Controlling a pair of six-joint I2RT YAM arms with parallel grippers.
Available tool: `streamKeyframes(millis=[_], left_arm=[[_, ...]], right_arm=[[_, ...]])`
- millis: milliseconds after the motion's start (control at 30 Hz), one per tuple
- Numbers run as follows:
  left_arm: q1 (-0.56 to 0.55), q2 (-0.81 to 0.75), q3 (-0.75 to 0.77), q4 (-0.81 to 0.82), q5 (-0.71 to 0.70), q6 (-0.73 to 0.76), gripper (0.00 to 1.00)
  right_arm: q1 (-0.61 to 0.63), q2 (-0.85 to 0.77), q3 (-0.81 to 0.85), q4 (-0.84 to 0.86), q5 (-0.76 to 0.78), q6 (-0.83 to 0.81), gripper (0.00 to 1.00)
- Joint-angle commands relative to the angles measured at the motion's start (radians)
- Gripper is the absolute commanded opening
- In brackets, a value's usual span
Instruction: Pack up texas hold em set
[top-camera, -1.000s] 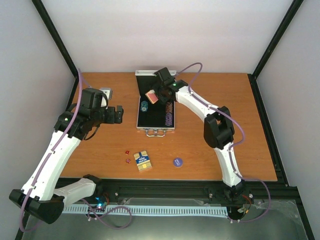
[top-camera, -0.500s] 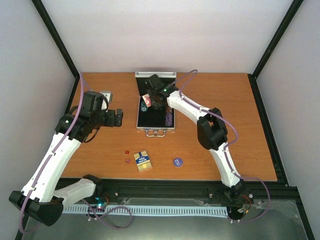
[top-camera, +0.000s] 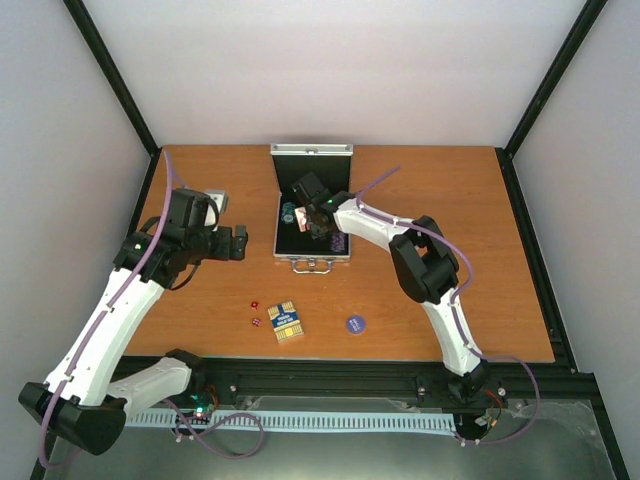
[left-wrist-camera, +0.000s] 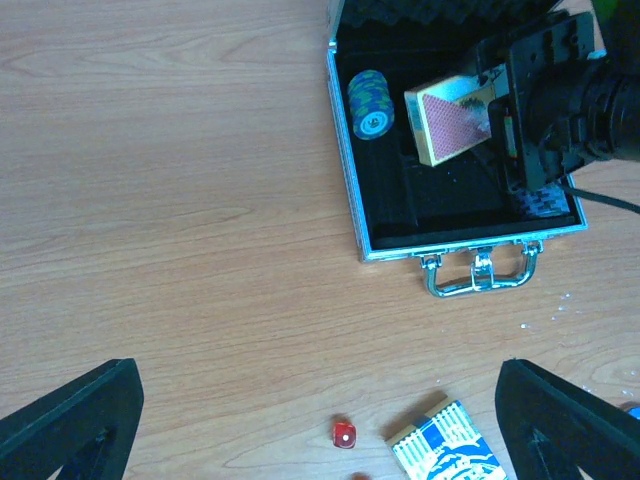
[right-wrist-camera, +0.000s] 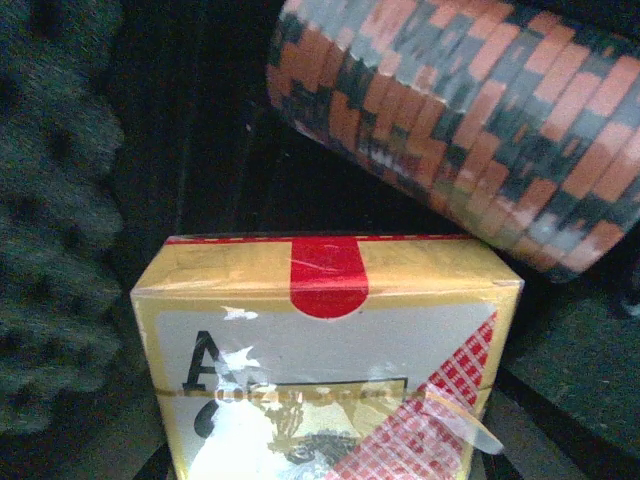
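One red deck (left-wrist-camera: 455, 120) clamped in right fingers (left-wrist-camera: 520, 110) over case (left-wrist-camera: 346, 185); left fingers (left-wrist-camera: 70, 425) spread wide, empty.

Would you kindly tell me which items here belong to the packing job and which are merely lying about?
Job: silver aluminium case, red card deck, blue-green chip stack, blue-yellow card deck, tiny red dice, blue disc.
Lying about: nothing.

Left wrist view: blue-yellow deck (left-wrist-camera: 450, 455) cut off by the bottom edge; right wrist view: red deck (right-wrist-camera: 330, 350) cut off likewise, chip stack (right-wrist-camera: 470, 120) running past the top and right edges.
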Motion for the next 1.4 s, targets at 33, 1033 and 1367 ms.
streamKeyframes(millis=[33, 1033, 1367], left_arm=[[0.004, -0.019, -0.014, -0.003, 0.026, 0.009, 0.99], [-0.009, 0.002, -0.021, 0.003, 0.023, 0.031, 0.99], [-0.010, 0.012, -0.019, 0.005, 0.012, 0.040, 0.99]], right_arm=[[-0.006, -0.058, -0.006, 0.102, 0.076, 0.111, 0.03], [-0.035, 0.088, 0.146, 0.082, 0.063, 0.262, 0.11], [-0.041, 0.090, 0.144, 0.062, 0.049, 0.288, 0.30]])
